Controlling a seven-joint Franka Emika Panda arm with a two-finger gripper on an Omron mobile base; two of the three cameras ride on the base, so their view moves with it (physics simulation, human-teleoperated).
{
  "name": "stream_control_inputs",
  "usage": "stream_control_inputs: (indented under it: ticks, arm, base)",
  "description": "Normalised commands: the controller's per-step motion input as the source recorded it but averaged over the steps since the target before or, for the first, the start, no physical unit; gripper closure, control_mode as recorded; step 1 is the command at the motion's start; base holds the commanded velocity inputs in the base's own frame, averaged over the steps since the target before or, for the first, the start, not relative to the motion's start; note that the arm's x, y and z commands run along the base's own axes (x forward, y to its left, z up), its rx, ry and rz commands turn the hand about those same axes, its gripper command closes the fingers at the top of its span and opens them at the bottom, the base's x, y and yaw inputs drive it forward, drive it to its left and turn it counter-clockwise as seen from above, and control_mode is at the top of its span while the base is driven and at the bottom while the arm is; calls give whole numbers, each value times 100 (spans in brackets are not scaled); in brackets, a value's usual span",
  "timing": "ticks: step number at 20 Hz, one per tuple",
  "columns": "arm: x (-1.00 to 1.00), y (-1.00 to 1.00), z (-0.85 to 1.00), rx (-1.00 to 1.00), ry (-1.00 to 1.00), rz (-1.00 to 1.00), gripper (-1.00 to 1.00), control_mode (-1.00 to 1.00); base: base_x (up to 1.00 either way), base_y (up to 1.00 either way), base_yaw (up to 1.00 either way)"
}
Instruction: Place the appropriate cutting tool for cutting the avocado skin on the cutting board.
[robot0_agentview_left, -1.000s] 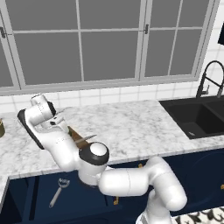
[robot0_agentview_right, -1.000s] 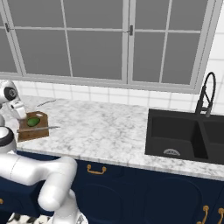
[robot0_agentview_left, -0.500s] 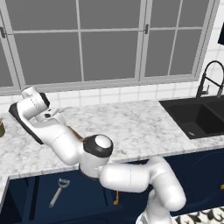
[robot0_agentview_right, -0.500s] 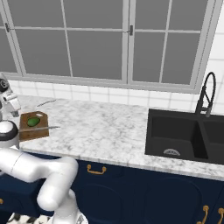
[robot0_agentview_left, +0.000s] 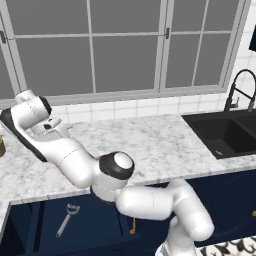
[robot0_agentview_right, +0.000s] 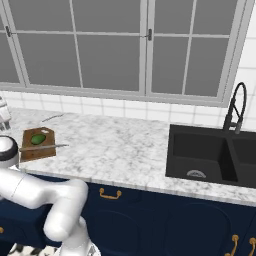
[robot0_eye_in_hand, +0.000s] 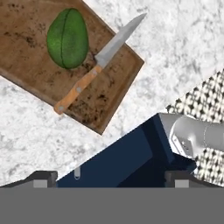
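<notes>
The knife (robot0_eye_in_hand: 98, 64) lies on the cutting board (robot0_eye_in_hand: 26, 57) just beside the avocado (robot0_eye_in_hand: 68, 38), its blade tip jutting past the board's edge over the marble bench (robot0_eye_in_hand: 183, 39), while the pincer (robot0_eye_in_hand: 111, 177) hangs above, spread wide and holding nothing.

A rendered home kitchen is shown. A white-and-grey marble countertop (robot0_agentview_right: 115, 150) is run along the wall above navy blue cabinets (robot0_agentview_right: 150, 210) fitted with brass handles (robot0_agentview_right: 109, 193). A black double sink (robot0_agentview_right: 210, 157) with a tall black faucet (robot0_agentview_right: 235, 107) is set into the marble at the right. The wall behind is faced with white tiles (robot0_agentview_right: 100, 106), and a wide grey-framed window (robot0_agentview_right: 130, 45) is seen above them. Food preparation is indicated by a wooden cutting board (robot0_eye_in_hand: 39, 70) carrying an avocado (robot0_eye_in_hand: 68, 38) and a knife (robot0_eye_in_hand: 98, 61).
</notes>
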Motion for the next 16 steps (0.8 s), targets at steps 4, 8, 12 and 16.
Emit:
stream_control_inputs:
  ticks: [4, 8, 12, 16]
  arm:
    - [-100, 0, 24, 5, -42, 1, -100, -100]
    - [-100, 0, 2, 8, -69, 0, -100, -100]
    - [-100, 0, 0, 10, -69, 0, -100, -100]
    - [-100, 0, 0, 17, -56, 0, -100, -100]
  base:
    - [0, 0, 0]
    - [0, 0, 0]
    - [0, 0, 0]
    - [0, 0, 0]
